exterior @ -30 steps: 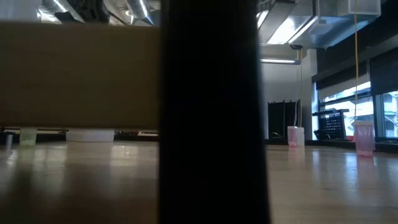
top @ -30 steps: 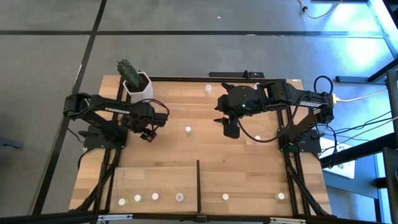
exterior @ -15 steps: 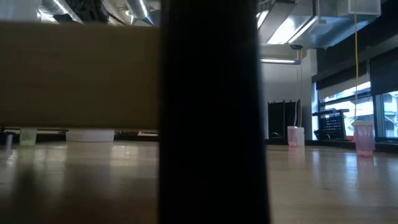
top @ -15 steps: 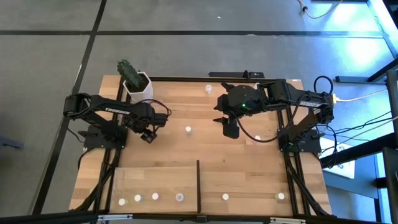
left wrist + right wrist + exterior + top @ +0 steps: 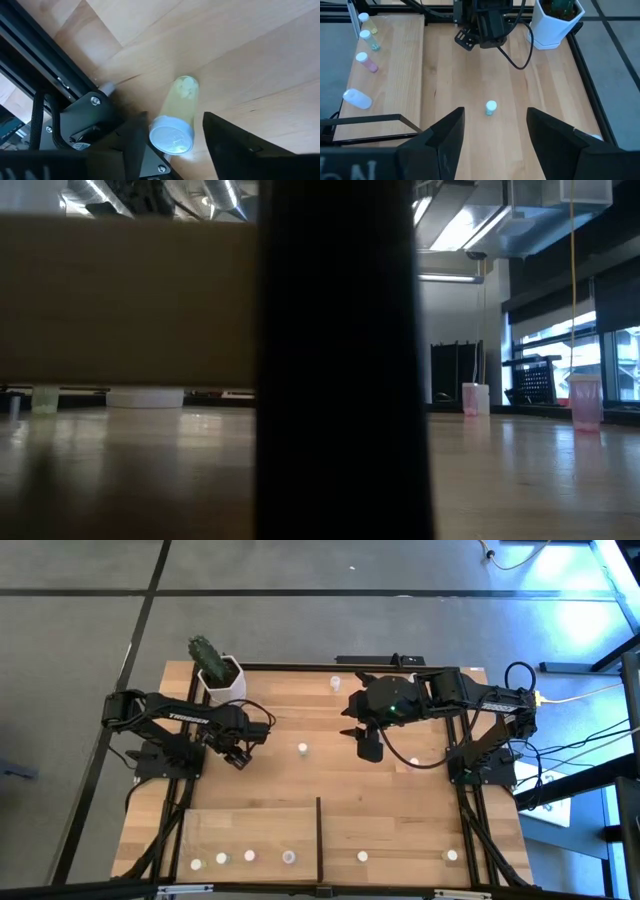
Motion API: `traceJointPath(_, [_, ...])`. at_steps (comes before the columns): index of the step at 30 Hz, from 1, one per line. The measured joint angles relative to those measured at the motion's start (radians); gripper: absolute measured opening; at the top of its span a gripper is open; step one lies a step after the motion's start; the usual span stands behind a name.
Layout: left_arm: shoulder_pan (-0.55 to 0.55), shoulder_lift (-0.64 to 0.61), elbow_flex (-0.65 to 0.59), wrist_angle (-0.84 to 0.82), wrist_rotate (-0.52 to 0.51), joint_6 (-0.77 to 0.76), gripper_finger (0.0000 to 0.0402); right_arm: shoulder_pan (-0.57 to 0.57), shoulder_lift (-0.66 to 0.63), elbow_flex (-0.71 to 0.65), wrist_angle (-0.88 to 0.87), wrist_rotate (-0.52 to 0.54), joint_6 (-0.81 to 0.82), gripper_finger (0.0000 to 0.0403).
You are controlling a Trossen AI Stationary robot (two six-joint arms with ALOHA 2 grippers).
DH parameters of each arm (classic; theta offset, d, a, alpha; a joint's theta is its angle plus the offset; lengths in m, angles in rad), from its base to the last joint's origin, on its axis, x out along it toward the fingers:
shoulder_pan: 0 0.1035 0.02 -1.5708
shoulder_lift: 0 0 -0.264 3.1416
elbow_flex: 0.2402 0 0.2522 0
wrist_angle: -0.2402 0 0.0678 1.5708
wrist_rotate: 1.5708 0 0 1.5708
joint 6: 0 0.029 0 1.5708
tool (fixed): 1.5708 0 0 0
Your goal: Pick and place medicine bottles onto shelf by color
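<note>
A pale yellow-green medicine bottle [image 5: 179,117] with a white cap stands on the wooden table between the fingers of my left gripper [image 5: 172,145]. That gripper is open, points steeply down and sits at the table's left [image 5: 238,752]. My right gripper [image 5: 495,145] hangs open, high over the table's middle [image 5: 370,745]. Beyond it stands a white-capped bottle [image 5: 491,107], which the high view also shows [image 5: 303,749]. Another bottle [image 5: 336,684] stands near the far edge. Several bottles [image 5: 250,855] stand in a row on the shelf [image 5: 250,825]. My left gripper comes at the bottle from above, one finger on each side of its white cap [image 5: 171,137]. One finger [image 5: 137,142] stands right at the cap's edge; whether it touches, I cannot tell. A gap shows between the cap and the other finger [image 5: 225,142].
A white pot with a cactus [image 5: 220,678] stands at the far left corner. The shelf's black upright divider [image 5: 319,835] fills the middle of the low view [image 5: 340,360]. Pink bottles [image 5: 585,402] stand to its right there, and a green one [image 5: 45,398] to its left.
</note>
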Motion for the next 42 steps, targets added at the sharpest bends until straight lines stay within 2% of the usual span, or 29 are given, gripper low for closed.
traceJointPath(12, [0.0,0.0,0.0,-0.003,0.027,-0.001,0.0121,0.0,0.0,0.0,0.0,0.0,-0.01,0.0216])
traceJointPath(18, [0.0,0.001,0.006,-0.009,0.041,-0.001,0.0117,0.0,0.0,0.0,-0.001,0.0,-0.01,0.0216])
traceJointPath(25, [-0.031,-0.016,0.108,-0.035,0.06,0.0,0.0116,0.0,0.0,0.0,-0.001,0.0,-0.033,0.0216])
traceJointPath(31, [-0.146,-0.062,0.247,-0.081,0.059,-0.055,0.0115,0.0,0.0,0.0,-0.002,-0.014,-0.066,0.0216])
traceJointPath(39, [-0.403,-0.074,0.421,-0.112,0.024,-0.247,0.0115,0.0,0.0,0.0,-0.004,-0.201,-0.171,0.0216])
traceJointPath(42, [-0.509,-0.074,0.46,-0.112,0.025,-0.363,0.0115,0.0,0.0,0.0,-0.003,-0.252,-0.2,0.0216])
